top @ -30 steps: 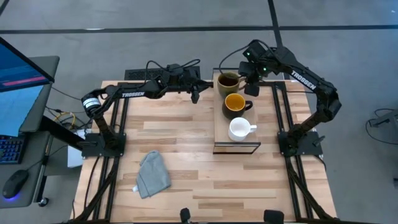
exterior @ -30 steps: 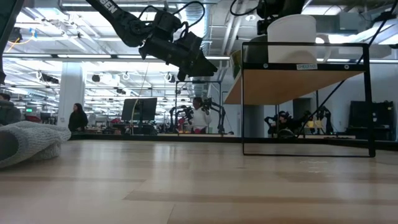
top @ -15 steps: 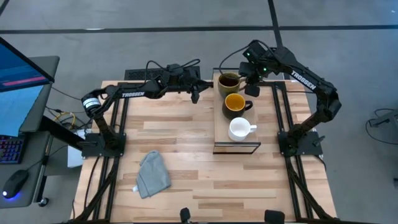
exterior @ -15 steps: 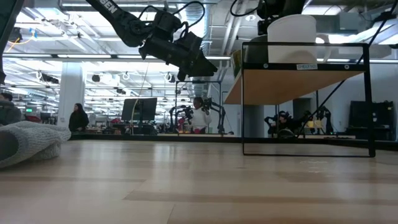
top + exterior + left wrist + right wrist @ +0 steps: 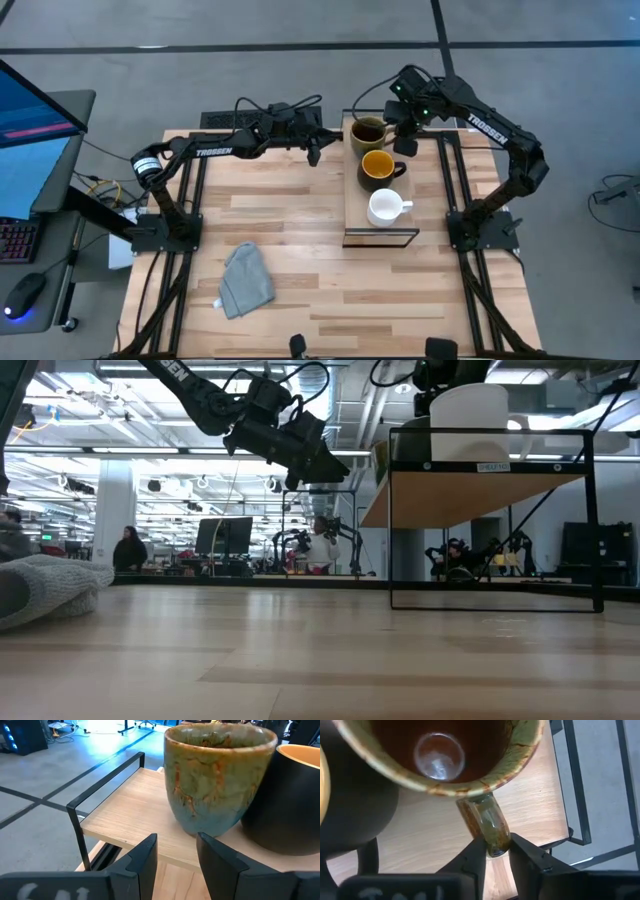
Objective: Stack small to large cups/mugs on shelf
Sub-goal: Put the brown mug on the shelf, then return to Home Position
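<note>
Three mugs stand in a row on the light wood shelf [image 5: 354, 226]. The olive-brown mug [image 5: 366, 131] is at the far end, the dark mug with the yellow inside [image 5: 377, 167] in the middle, and the white mug [image 5: 384, 207] at the near end. My right gripper [image 5: 403, 136] is at the olive-brown mug's right side, part open and opening around its handle. My left gripper [image 5: 313, 152] hangs open and empty just left of the shelf's far end. It faces the olive-brown mug [image 5: 220, 775]. My right gripper has the outer bend of the olive-brown mug's handle [image 5: 495, 837] between its two opening fingers. The fingers come from above, slanting down, on the mug's right side. The mug stands upright with its base on the shelf [image 5: 540, 805].
A crumpled grey cloth [image 5: 245, 280] lies on the tabletop at the near left. The shelf's dark frame [image 5: 400, 520] stands on the table's right half. People and other robot stations show in the room behind the table.
</note>
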